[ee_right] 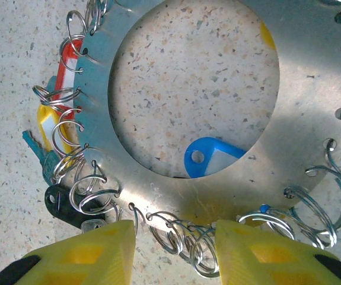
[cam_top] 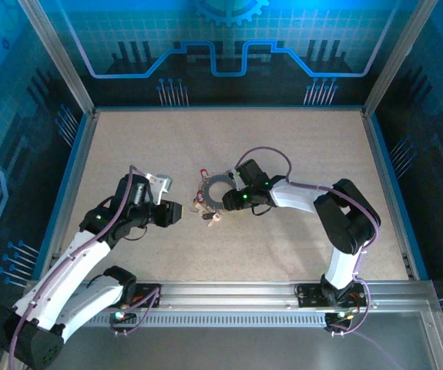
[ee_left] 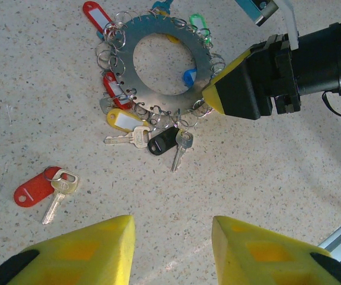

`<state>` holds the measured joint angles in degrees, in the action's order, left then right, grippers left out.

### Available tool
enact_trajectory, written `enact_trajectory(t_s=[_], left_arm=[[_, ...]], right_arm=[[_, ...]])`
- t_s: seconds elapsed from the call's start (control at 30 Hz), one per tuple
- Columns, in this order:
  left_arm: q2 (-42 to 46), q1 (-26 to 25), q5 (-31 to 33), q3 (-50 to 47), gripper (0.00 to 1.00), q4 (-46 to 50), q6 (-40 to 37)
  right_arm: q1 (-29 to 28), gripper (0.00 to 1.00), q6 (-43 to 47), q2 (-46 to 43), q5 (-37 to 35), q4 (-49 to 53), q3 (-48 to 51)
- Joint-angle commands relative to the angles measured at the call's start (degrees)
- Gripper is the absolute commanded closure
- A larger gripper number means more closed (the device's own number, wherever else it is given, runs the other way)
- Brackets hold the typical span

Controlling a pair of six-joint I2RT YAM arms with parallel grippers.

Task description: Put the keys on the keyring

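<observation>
Right pincer [ee_right: 173, 237] stands with jaws parted at the near rim of the keyring [ee_right: 312, 119], which lies flat on the tabletop [cam_top: 129, 139]. Wire loops [ee_right: 182, 237] sit in the gap, and I cannot tell whether I pinch any. Left pincer [ee_left: 173, 228] hangs open and empty, the nearer one to the loose key [ee_left: 45, 190]. That key lies ahead and left of it, well apart from the ring, blade slanting back toward me. Other keys [ee_left: 128, 138] crowd the rim, so free holes are hard to make out.
</observation>
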<state>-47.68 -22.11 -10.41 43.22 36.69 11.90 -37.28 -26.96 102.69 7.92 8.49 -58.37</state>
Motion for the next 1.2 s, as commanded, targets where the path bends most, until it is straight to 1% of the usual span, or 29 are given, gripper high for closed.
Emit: enact_trajectory(t_s=[0.0, 0.17, 0.27, 0.4, 0.43, 0.47, 0.5, 0.53, 0.57, 0.6, 0.67, 0.7, 0.83, 0.87, 0.9, 0.97, 1.03, 1.17], left_arm=[[-0.13, 0.31, -1.57, -0.77, 0.6, -0.83, 0.32], [-0.15, 0.38, -1.53, -0.76, 0.59, -0.81, 0.37], [-0.12, 0.31, -1.54, -0.75, 0.6, -0.81, 0.31], [-0.11, 0.31, -1.49, -0.71, 0.6, -0.66, 0.34], [-0.13, 0.31, -1.44, -0.67, 0.6, -0.65, 0.24], [-0.13, 0.31, -1.41, -0.6, 0.6, -0.65, 0.23], [-0.13, 0.33, -1.34, -0.61, 0.6, -0.7, 0.26], [-0.02, 0.31, -1.28, -0.65, 0.6, -0.64, 0.23], [-0.03, 0.31, -1.23, -0.61, 0.6, -0.58, 0.26], [-0.02, 0.31, -1.27, -0.6, 0.6, -0.64, 0.31], [0.02, 0.31, -1.54, -0.55, 0.6, -0.83, 0.6], [0.16, 0.32, -1.89, -0.56, 0.6, -1.13, 0.75], [0.15, 0.4, -1.83, -0.83, 0.59, -1.78, 1.28], [0.05, 0.4, -1.14, -0.7, 0.59, -1.62, 1.5], [-0.21, 0.46, -0.41, -0.55, 0.59, -1.3, 1.84], [-0.59, 0.42, 0.59, -0.43, 0.59, -0.76, 2.21], [-0.92, 0.41, 1.27, -0.25, 0.59, -0.03, 2.47], [-0.84, 0.4, 1.26, -0.29, 0.58, 0.64, 2.87]], right_arm=[[0.28, 0.58, 1.15, -1.35, -1.66, 2.79, -0.87], [-0.25, 0.58, 6.83, -3.63, -5.26, 9.44, -3.52], [-0.07, 0.59, 14.35, -5.55, -6.27, 11.81, -3.16], [-0.18, 0.61, 25.97, -7.55, -5.97, 12.27, -0.1], [-0.49, 0.6, 29.13, -7.64, -6.38, 12.23, 0.6], [-0.51, 0.58, 30.84, -7.6, -5.82, 12.41, 0.6], [0.22, 0.57, 32.98, -7.8, -1.71, 12.72, 0.18], [0.41, 0.57, 35.39, -8.41, 0.8, 12.09, 0.07], [0.1, 0.57, 39.81, -9.34, 2.83, 11.1, 0.15], [-1.04, 0.55, 45.49, -10.54, 2.51, 9.44, 1.04], [-3.58, 0.52, 54.88, -11.94, -2.73, 4.78, 3.76], [-3.77, 0.52, 57.02, -11.84, -5.67, 3.59, 4.3], [-2.43, 0.52, 68.8, -11.16, -11.98, 5.57, 6.38], [-1.45, 0.52, 69.73, -11.04, -11.84, 6.08, 6.52], [-0.4, 0.53, 69.43, -11.02, -10.27, 6.02, 6.64], [-0.01, 0.52, 68.76, -11.15, -6.15, 2.68, 7.65], [-1.26, 0.52, 68.47, -9.95, -6.2, -1.9, 10.06], [-2.23, 0.5, 70.6, -5.33, -7.51, -2.36, 8.57]])
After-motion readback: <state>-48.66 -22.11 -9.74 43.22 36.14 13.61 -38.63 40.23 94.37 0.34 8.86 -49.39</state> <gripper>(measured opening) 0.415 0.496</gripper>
